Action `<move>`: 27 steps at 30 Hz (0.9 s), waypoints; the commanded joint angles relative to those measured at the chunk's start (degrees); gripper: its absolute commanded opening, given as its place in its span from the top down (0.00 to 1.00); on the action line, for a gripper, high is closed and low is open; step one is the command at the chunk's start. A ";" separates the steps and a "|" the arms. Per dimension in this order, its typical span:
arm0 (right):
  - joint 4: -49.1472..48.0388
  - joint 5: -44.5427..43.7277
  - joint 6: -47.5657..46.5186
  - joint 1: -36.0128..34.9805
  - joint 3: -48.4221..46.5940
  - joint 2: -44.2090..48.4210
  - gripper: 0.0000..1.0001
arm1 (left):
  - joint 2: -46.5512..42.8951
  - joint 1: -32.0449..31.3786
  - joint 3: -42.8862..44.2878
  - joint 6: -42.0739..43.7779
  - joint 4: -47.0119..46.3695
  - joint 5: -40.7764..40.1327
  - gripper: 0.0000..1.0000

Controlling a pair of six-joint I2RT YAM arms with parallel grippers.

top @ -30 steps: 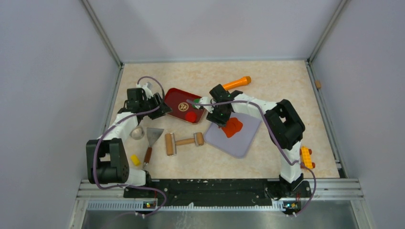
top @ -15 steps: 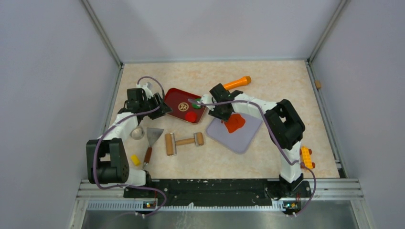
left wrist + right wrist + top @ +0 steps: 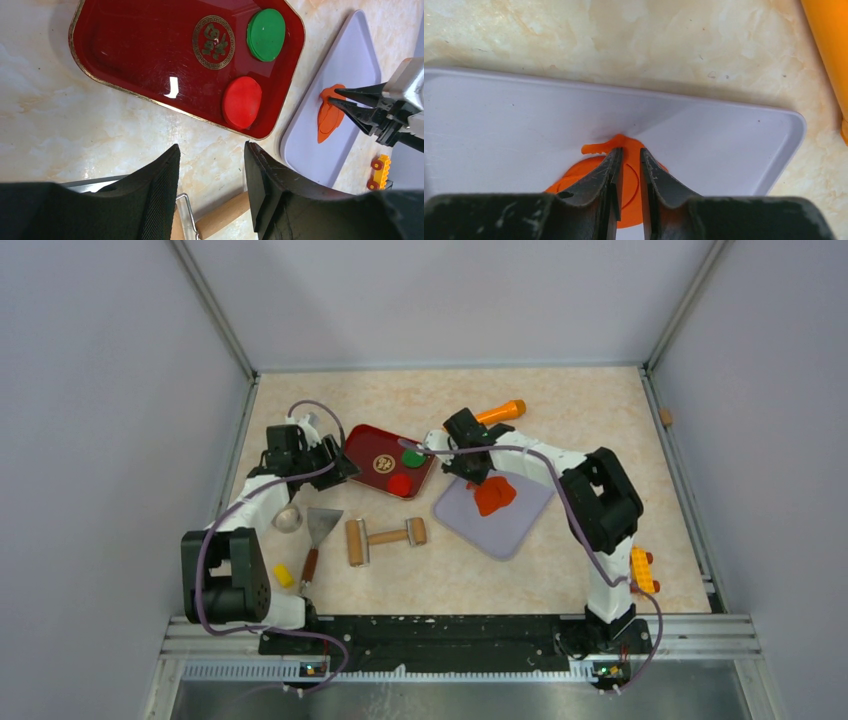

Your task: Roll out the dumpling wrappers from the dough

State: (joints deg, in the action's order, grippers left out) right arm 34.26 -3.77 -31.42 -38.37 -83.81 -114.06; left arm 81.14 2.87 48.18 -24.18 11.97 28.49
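Wrapper first: the dumpling wrapper [image 3: 242, 102], a flat round red disc, lies in the red tray [image 3: 125, 45] near its front edge. A green disc [image 3: 266, 34] sits further back in the same tray, and the tray's gold emblem [image 3: 213, 41] is just beside both. To the right of that tray I see the lavender tray [image 3: 350, 65] with a thin orange dough sheet [image 3: 327, 120] lying on it, ragged at one edge and marked with a faint circular line. My right gripper [image 3: 630, 151] is down on that sheet with its jaws drawn close, only a narrow slit between them and orange showing in the gap. I cannot tell whether they have actually pinched the dough. My left gripper [image 3: 211, 147] hangs just off the red tray's near edge, jaws well apart and holding nothing. Out on the table, a wooden roller [image 3: 385, 536] lies in front of the trays, a scraper [image 3: 320, 525] to its left, and an orange torch-shaped thing [image 3: 497, 412] behind the right arm.
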 commanded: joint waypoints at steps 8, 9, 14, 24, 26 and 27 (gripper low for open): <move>0.82 -0.53 1.18 3.64 -0.57 8.67 0.82 | 0.58 0.28 -0.17 -0.47 -2.52 0.38 0.46; 1.03 -0.44 1.46 3.84 -0.36 9.17 0.82 | 0.55 0.25 -0.19 -0.43 -2.48 0.34 0.46; 3.38 10.75 6.48 5.23 -0.45 10.74 0.70 | 0.75 0.23 -0.06 -0.25 -2.47 0.58 0.46; 2.33 13.18 9.35 3.39 -2.13 4.46 0.46 | -0.95 0.29 -0.64 0.71 -1.53 0.34 0.46; 2.15 12.06 8.56 3.31 -2.52 2.60 0.47 | -1.25 0.29 -0.79 0.78 -1.55 0.31 0.46; 1.94 11.89 8.07 3.37 -2.65 2.05 0.48 | -1.37 0.33 -0.74 0.79 -1.56 0.24 0.46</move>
State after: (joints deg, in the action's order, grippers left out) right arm 37.30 8.64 -23.29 -34.74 -83.85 -108.68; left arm 81.14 2.92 48.14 -24.10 11.97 28.64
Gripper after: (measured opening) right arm 0.534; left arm 0.540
